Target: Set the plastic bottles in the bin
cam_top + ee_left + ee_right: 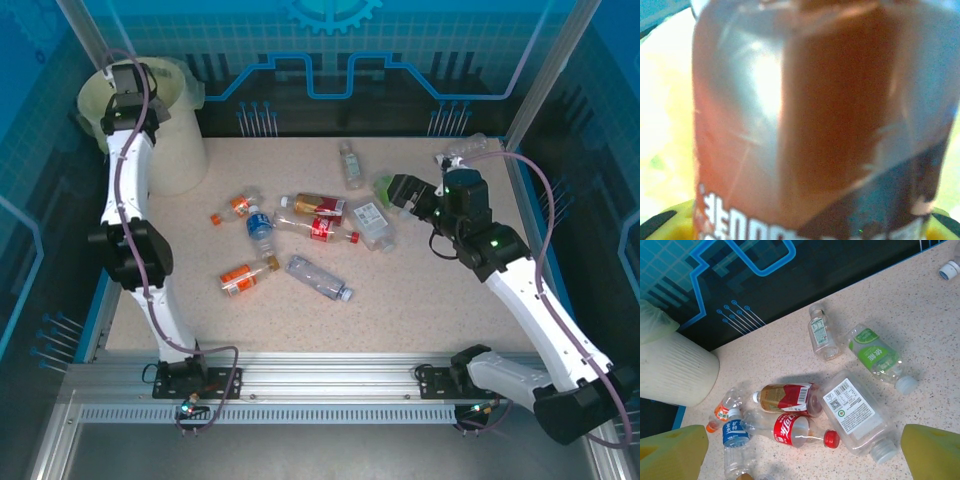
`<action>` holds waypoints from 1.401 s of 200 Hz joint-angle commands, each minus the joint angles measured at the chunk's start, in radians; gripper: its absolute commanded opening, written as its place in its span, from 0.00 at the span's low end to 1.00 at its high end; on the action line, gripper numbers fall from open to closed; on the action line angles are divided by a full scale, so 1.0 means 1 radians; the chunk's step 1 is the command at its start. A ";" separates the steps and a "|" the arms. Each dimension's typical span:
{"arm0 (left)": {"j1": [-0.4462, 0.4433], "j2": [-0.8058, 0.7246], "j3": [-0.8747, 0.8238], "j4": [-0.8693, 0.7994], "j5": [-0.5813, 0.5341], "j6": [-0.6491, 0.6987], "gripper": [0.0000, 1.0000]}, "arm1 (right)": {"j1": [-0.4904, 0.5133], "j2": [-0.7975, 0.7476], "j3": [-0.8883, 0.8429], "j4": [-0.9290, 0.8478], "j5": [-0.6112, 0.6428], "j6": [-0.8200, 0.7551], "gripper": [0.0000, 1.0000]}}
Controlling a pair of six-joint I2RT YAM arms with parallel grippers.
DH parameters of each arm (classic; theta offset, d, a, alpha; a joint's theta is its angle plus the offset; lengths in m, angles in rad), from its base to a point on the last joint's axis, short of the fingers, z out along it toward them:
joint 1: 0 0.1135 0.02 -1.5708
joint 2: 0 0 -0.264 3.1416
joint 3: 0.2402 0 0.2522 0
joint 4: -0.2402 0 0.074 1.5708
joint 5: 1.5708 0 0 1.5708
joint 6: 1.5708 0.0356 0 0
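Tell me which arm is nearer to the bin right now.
Left. The left arm reaches over the bin at the far left corner, its jaws shut on a bottle. The right arm is across the table, jaws open above the loose bottles.

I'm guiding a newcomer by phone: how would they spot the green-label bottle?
On the speckled table, find the big square bottle with the white barcode label. The green-label bottle lies beside it, further back and to the right. It alone has a bright lime-green label with white lettering.
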 commanded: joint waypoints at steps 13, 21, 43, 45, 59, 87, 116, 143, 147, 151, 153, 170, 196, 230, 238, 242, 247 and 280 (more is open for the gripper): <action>0.017 -0.044 0.029 -0.061 0.136 0.002 0.46 | -0.018 -0.030 -0.013 -0.010 0.038 0.023 1.00; 0.018 -0.071 0.026 -0.051 0.161 0.002 0.47 | -0.019 -0.030 -0.014 -0.006 0.037 0.027 1.00; 0.022 -0.122 0.023 0.005 0.187 0.011 0.47 | -0.019 -0.022 -0.012 0.003 0.029 0.037 1.00; 0.022 -0.124 0.024 0.016 0.187 0.014 0.47 | -0.019 -0.021 -0.013 0.004 0.028 0.039 1.00; 0.024 -0.120 0.026 0.088 0.170 0.046 0.47 | -0.019 -0.016 -0.013 0.009 0.019 0.044 1.00; 0.037 -0.033 0.103 0.170 0.128 0.093 0.48 | -0.019 -0.007 -0.018 0.005 0.016 0.045 1.00; 0.049 0.089 0.212 0.207 0.119 0.104 0.48 | -0.021 -0.005 -0.032 0.009 0.040 0.046 1.00; 0.057 0.165 0.277 0.200 0.202 0.062 0.48 | -0.022 0.004 -0.025 0.003 0.042 0.044 1.00; 0.057 0.175 0.286 0.193 0.215 0.056 0.48 | -0.022 0.004 -0.022 -0.001 0.041 0.042 1.00; 0.056 0.182 0.292 0.186 0.227 0.050 0.48 | -0.023 0.005 -0.019 -0.006 0.040 0.040 1.00; 0.056 0.186 0.293 0.183 0.233 0.049 0.48 | -0.023 0.006 -0.017 -0.008 0.040 0.041 1.00; 0.056 0.208 0.299 0.154 0.256 0.036 0.48 | -0.022 0.004 -0.017 -0.012 0.039 0.037 1.00; 0.056 0.220 0.299 0.078 0.317 0.006 0.47 | -0.022 0.004 -0.018 -0.017 0.030 0.033 1.00; 0.025 0.174 0.261 -0.015 0.308 -0.004 0.46 | -0.024 0.013 -0.007 -0.029 0.012 0.018 1.00; 0.017 0.155 0.245 -0.031 0.311 -0.010 0.46 | -0.023 0.016 -0.005 -0.033 0.012 0.014 1.00; 0.012 0.145 0.236 -0.038 0.312 -0.015 0.45 | -0.024 0.018 -0.004 -0.035 0.011 0.013 1.00; 0.006 0.132 0.224 -0.044 0.313 -0.020 0.45 | -0.023 0.020 -0.003 -0.036 0.011 0.011 1.00; -0.022 0.048 0.132 -0.061 0.354 -0.084 0.45 | -0.023 0.036 0.002 -0.038 0.002 0.006 1.00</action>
